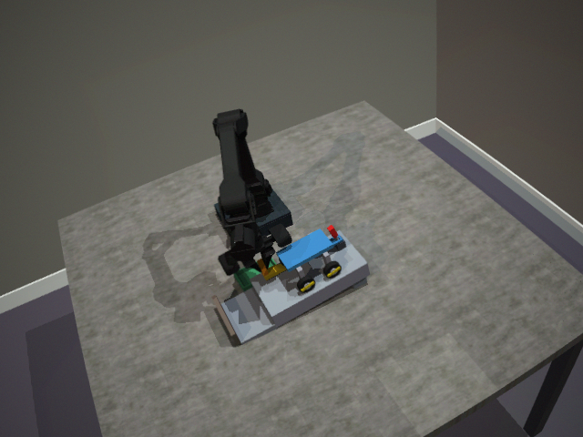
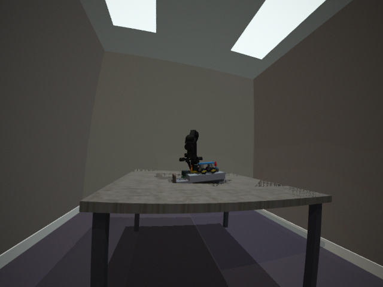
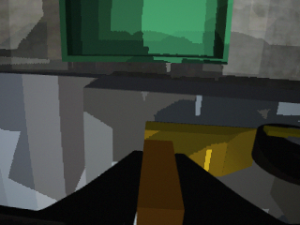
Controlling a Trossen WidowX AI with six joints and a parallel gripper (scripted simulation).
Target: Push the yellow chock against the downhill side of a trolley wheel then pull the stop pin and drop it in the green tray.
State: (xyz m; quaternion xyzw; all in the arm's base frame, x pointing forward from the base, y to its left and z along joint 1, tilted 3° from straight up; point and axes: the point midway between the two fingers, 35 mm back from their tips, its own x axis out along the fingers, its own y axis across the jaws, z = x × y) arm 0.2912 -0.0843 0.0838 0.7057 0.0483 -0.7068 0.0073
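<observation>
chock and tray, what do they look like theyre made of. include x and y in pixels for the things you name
The yellow wedge-shaped chock [image 1: 274, 271] [image 3: 197, 141] looks like matte painted wood or plastic, its flat faces showing no sharp shine; the green rectangular tray [image 1: 243, 280] [image 3: 173, 30] probably smooth plastic, evenly coloured with thin walls.
</observation>
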